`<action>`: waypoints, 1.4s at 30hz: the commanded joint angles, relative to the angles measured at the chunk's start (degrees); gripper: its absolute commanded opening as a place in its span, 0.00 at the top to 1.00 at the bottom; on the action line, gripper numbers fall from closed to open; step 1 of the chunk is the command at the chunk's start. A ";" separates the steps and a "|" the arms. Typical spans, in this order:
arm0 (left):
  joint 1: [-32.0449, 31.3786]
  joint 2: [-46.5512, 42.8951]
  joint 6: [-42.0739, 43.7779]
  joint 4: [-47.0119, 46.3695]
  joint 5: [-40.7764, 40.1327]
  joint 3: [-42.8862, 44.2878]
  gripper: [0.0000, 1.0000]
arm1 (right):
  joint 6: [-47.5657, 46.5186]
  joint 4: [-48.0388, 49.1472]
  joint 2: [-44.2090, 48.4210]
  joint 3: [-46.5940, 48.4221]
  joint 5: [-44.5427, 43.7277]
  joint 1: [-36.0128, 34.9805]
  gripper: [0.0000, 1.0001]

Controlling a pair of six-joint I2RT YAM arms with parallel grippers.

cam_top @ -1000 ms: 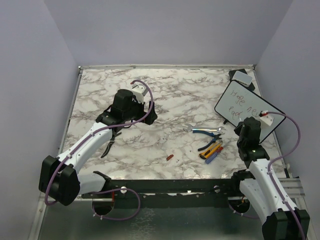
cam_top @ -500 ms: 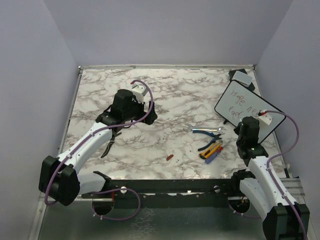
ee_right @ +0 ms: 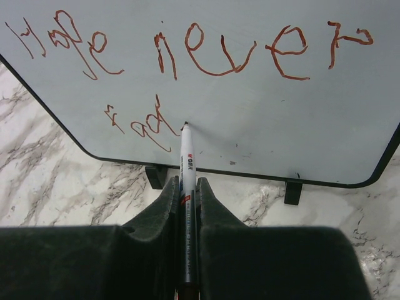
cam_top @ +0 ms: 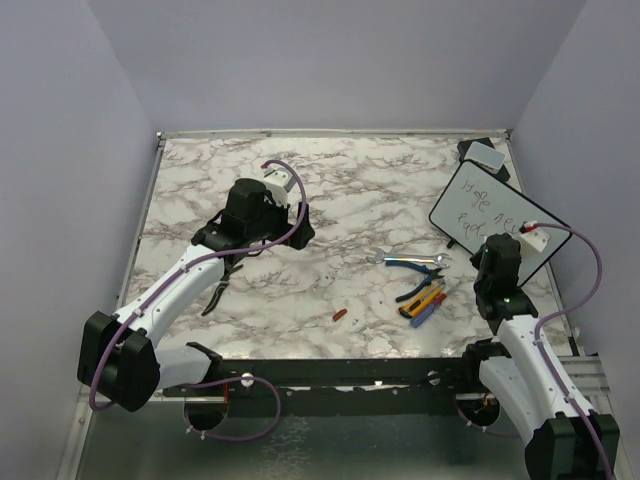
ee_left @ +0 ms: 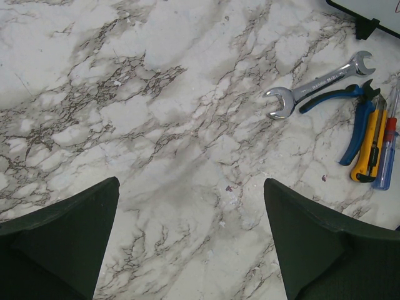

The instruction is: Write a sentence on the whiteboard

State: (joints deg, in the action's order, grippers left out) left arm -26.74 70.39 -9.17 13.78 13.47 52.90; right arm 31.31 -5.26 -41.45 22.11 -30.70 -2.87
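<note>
The whiteboard [cam_top: 490,215] stands tilted on small black feet at the right of the table. In the right wrist view the whiteboard [ee_right: 262,112] carries red handwriting, "Hope never" and a started second line. My right gripper [ee_right: 187,181] is shut on a white marker [ee_right: 187,164] whose tip is at the board, just right of the second line's last letter. In the top view the right gripper [cam_top: 497,255] is at the board's lower edge. My left gripper [ee_left: 190,194] is open and empty above bare marble, far left of the board, under the left wrist [cam_top: 252,205].
A wrench [cam_top: 403,259], blue-handled pliers [cam_top: 413,266], a yellow utility knife [cam_top: 421,297] and a screwdriver lie left of the right arm. A small red cap [cam_top: 340,314] lies near the front. A grey-white block on a black base [cam_top: 482,155] sits at the back right corner. Scissors [cam_top: 219,288] lie under the left arm.
The right arm and its wrist cable shifted slightly at the board. The left arm has not moved.
</note>
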 commanded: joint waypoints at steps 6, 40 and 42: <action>0.20 -1.40 -0.12 -0.95 0.80 -0.59 0.01 | -1.86 3.00 -1.06 0.11 -0.98 0.41 1.00; 0.19 -1.45 -0.01 -0.98 0.83 -0.61 0.01 | 0.86 -0.54 -3.51 -0.40 -2.07 0.39 0.99; 0.18 -1.42 -0.02 -1.02 0.75 -0.57 0.01 | 1.03 -0.79 -3.85 -0.31 -2.33 0.39 0.99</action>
State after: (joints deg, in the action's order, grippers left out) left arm -26.74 70.39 -9.17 13.78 13.47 52.90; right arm 31.55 -3.53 -44.91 22.11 -29.32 -2.87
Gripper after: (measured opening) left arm 0.988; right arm 0.101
